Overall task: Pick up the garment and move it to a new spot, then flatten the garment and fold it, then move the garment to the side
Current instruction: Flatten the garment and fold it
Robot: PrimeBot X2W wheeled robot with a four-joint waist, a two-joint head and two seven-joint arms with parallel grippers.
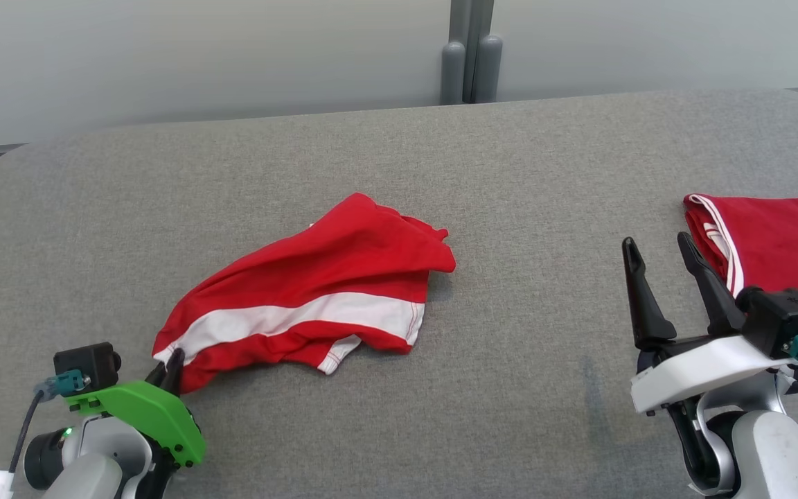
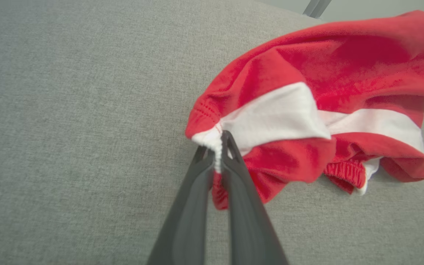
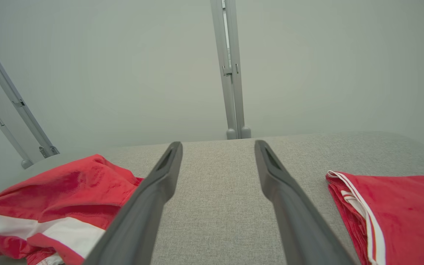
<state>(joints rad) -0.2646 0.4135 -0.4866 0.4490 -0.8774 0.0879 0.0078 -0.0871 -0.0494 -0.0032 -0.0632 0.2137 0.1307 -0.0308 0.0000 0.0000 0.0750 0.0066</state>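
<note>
Closest to me in the head view, the left gripper, under its green housing, is pinching the near-left corner of the red-and-white garment. The garment is lying crumpled near the middle of the grey fabric surface. Over at the lower right, the right gripper is hovering with its fingers spread apart and nothing between them, just beside a folded red garment that is resting at the surface's right edge.

Looking along the left wrist view, the left gripper is pressing its fingers together on the white hem where the stripe meets the red cloth. The red-and-white garment is bunching up and away to the right, with bare surface lying to the left.

Through the right wrist view, the right gripper is holding its fingers wide over the surface, between the red-and-white garment on one side and the folded red garment on the other.

To my eye the first step is under way: the pick-up grip is taken, but most of the cloth is lying on the surface. I'd judge the next move is calling for a release and a fresh grip on the cloth.

No brand, label or writing is showing that I can read.
</note>
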